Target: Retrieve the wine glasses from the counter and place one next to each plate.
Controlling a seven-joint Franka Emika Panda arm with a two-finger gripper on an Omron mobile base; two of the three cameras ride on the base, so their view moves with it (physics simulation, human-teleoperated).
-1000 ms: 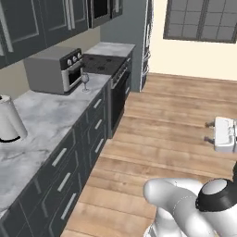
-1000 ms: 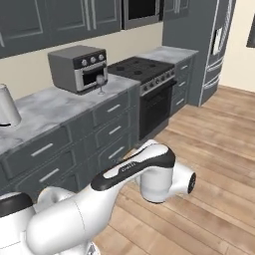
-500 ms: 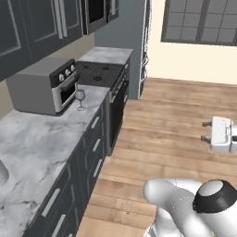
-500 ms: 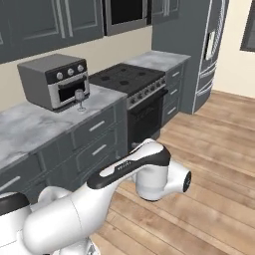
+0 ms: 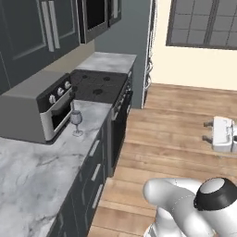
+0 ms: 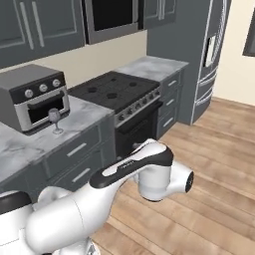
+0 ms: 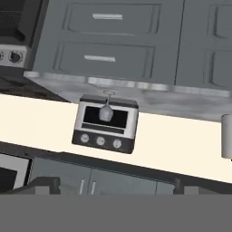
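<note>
Since the earlier frames the whole scene has slid in both base views, so the base has driven along the table [image 5: 32, 171]: the toaster oven [image 5: 39, 109] and black stove [image 5: 99, 85] now sit closer and larger, and the pale rounded object seen at the left a second ago is out of frame. One wine glass [image 5: 76, 121] stands upright on the marble table just in front of the toaster oven's door, with the stove further along to the right. From the right base view the same glass [image 6: 54, 119] stands at the oven's front right corner, near the table's front edge above the dark drawer fronts [image 6: 74, 152]. The hand view is rolled upside down; there the glass [image 7: 106, 111] appears inverted against the oven's dark window. The white arm [image 6: 134, 172] is folded low over the wooden floor [image 5: 185, 134], well apart from the glass. Its fingers are spread wide and hold nothing.
</note>
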